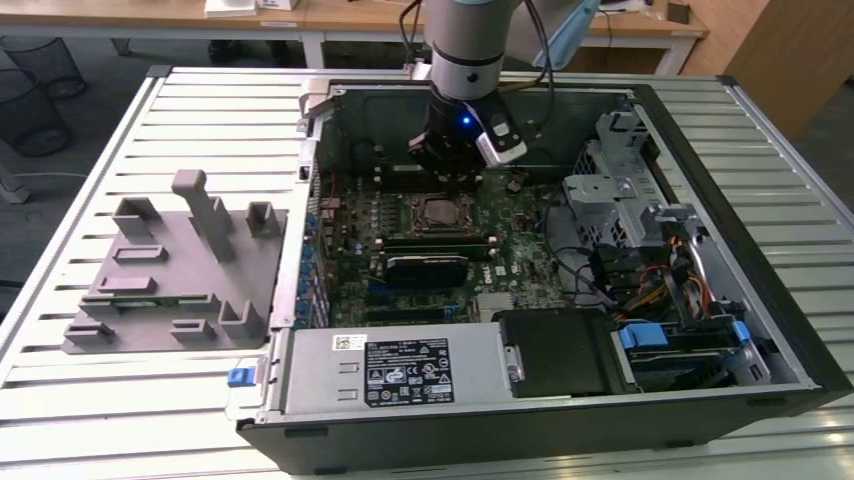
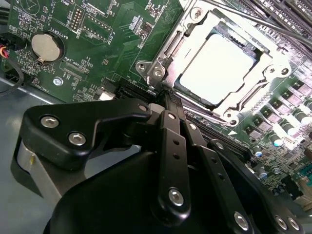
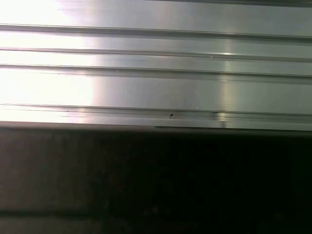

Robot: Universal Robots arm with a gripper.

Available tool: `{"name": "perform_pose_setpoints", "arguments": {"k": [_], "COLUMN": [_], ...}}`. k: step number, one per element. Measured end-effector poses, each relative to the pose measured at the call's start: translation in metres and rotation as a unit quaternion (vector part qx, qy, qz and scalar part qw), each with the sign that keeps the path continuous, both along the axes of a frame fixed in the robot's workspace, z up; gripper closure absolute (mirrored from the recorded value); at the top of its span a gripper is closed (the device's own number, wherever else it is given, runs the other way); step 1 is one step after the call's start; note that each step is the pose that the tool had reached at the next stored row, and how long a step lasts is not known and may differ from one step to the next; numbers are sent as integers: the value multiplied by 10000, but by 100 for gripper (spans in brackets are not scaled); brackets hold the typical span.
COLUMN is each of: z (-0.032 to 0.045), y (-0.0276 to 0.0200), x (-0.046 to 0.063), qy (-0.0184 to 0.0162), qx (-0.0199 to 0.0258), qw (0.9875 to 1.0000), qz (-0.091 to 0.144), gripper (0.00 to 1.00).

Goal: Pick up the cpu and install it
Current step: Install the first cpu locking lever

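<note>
With the cpu (image 2: 219, 68) seated in the motherboard socket (image 2: 161, 63), keep the gripper (image 2: 168, 97), its jaws closed on nothing, poised just beside the socket.

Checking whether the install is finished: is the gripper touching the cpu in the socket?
Apart. In the second wrist view the cpu lies inside the socket frame, and the gripper ends short of it, with the frame's edge between them.

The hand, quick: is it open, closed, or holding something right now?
Hand: closed, holding nothing; the fingers meet beside the socket, where the cpu already sits.
</note>
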State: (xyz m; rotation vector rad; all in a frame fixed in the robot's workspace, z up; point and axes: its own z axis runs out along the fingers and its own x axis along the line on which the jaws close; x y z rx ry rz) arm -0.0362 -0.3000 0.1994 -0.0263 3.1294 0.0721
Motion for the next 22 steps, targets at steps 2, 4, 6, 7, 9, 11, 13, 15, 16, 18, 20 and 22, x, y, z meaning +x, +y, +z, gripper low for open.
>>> {"name": "perform_pose_setpoints", "arguments": {"k": [2,4,6,7,9,11,13,15,16,18,20,22], "z": [11,17,17,16,8,-4,-9,-14,-14,-10,12,19], "y": [0,1,0,0,0,0,-1,0,-1,-1,-1,0], "x": [0,0,1,1,1,4,6,8,8,7,7,8], "qy": [-1,-1,-1,-1,0,0,1,-1,-1,0,0,-1], "qx": [1,2,-1,-10,-26,-32,-43,-54,-56,-57,-54,-53], "qw": [10000,10000,10000,10000,10000,10000,10000,10000,10000,10000,10000,10000], "qz": [2,3,4,4,4,4,3,4,5,6,7,8], "gripper": [89,89,89,89,89,89,89,89,89,89,89,89]}}
